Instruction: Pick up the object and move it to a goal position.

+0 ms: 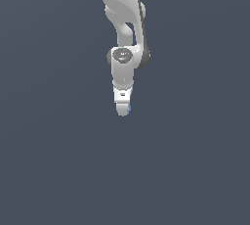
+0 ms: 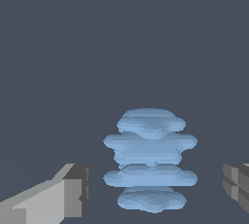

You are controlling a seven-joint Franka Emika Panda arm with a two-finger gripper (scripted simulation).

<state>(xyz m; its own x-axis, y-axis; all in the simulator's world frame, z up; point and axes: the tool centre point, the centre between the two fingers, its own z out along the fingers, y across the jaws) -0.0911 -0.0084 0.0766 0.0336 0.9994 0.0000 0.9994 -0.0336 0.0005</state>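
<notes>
Exterior view: my arm hangs straight down over the plain grey desk, and of the object only a sliver of light blue shows at the tip of my claw. Wrist view: the object appears whole, a lumpy, layered blue clump lying between my spread fingers, with a gap on either side.

A flat, uniform dark grey-blue surface fills both views, with no edge, seam or marking to be seen. On it sits the light-blue lumpy object (a stack of bumpy, rippled layers in the wrist view). In the exterior view only a sliver of blue shows.
</notes>
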